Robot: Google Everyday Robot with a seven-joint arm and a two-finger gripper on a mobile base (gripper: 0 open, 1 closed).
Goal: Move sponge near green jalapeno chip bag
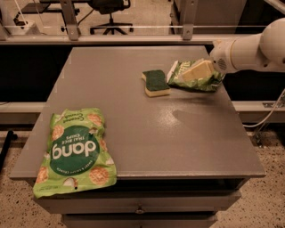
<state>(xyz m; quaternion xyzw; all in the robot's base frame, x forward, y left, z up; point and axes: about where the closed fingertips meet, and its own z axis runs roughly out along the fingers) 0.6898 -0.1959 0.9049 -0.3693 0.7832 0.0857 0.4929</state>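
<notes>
The sponge (156, 82), dark green on top with a pale yellow base, lies flat on the grey table (133, 133), right of centre towards the back. The green jalapeno chip bag (209, 82), small, wrinkly and dark green, lies just to its right, with a narrow gap between them. My gripper (192, 72) reaches in from the right and hovers over the chip bag, hiding its middle. It holds nothing that I can see and stands apart from the sponge.
A large light-green "dang" rice chips bag (75, 151) lies at the table's front left corner. My white arm (249, 51) comes in over the table's right edge. A railing and an office chair (109, 13) stand behind the table.
</notes>
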